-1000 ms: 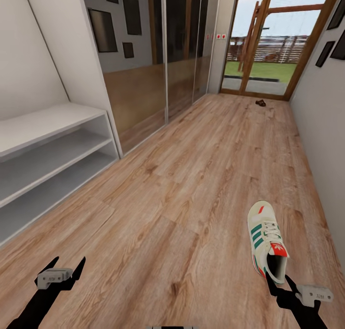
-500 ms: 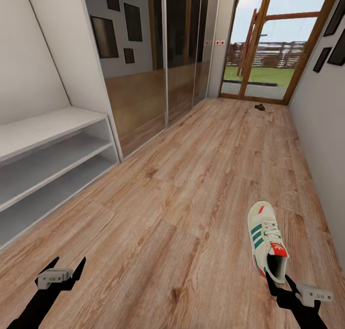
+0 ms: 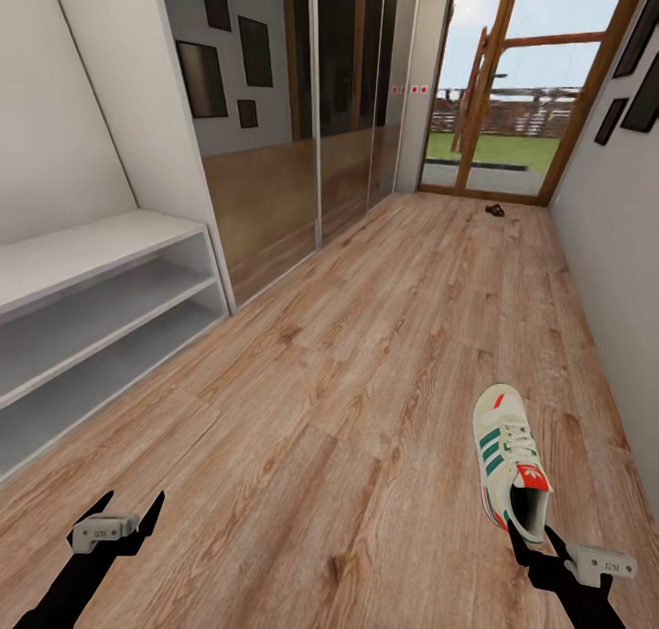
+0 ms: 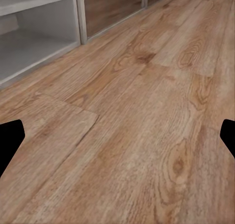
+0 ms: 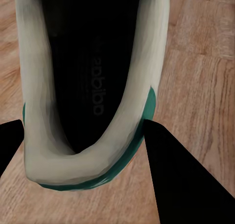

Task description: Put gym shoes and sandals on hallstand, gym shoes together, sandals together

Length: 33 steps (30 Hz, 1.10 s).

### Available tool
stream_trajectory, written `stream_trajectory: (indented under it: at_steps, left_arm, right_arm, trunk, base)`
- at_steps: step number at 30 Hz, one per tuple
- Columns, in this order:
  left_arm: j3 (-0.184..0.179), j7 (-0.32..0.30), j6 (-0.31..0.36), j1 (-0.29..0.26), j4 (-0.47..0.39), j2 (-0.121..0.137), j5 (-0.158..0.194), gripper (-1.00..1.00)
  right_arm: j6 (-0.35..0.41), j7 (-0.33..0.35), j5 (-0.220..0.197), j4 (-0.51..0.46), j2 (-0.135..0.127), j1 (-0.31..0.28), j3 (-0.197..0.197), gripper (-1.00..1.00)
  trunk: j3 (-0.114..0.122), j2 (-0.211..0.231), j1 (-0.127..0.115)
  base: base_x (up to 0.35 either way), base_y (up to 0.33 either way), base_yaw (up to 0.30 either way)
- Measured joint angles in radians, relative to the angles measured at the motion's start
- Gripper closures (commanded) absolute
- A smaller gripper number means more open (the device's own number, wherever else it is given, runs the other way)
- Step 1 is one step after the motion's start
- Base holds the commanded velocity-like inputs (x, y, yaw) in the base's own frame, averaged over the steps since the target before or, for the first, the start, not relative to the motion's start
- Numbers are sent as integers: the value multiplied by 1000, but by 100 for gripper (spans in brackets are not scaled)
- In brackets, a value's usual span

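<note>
A cream-white gym shoe (image 3: 506, 460) with green stripes and a red tongue label points away from me over the corridor floor (image 3: 348, 400). My right gripper (image 3: 534, 539) is shut on its heel. The right wrist view looks into the shoe's dark opening (image 5: 93, 82), with a black finger (image 5: 181, 180) against the heel's outer side. My left gripper (image 3: 128, 512) hangs open and empty low over the planks (image 4: 127, 116). The pale-grey hallstand (image 3: 91, 254) stands at the left with bare shelves. A small dark sandal (image 3: 494, 211) lies far down the corridor by the glass door.
Mirrored wardrobe doors (image 3: 302, 153) run along the left wall past the hallstand. A white wall (image 3: 613, 272) bounds the corridor on the right. A wood-framed glass door (image 3: 513, 89) closes the far end. Wood floor stretches between me and the rack.
The whole view has shifted: hallstand, wardrobe and far door sit slightly lower in the picture. Both grippers and the held shoe keep their places in the view.
</note>
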Motion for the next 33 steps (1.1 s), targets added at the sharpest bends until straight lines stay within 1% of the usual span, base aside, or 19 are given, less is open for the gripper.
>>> stream_trajectory:
  at_steps: [5, 10, 33]
  left_arm:
    - [-1, 0, 0, 0, 0, 0, 0, -100]
    - [-1, 0, 0, 0, 0, 0, 0, -100]
    - [-1, 1, -1, 0, 2, 0, -1, -100]
  right_arm:
    - [1, 0, 0, 0, 0, 0, 0, 100]
    - [1, 0, 0, 0, 0, 0, 0, 100]
    - [1, 1, 0, 0, 0, 0, 1, 100]
  trunk:
    - [2, 0, 0]
    - [6, 0, 0]
    - [31, 0, 0]
  base:
    - [0, 0, -37]
    - [0, 0, -126]
    - [0, 0, -200]
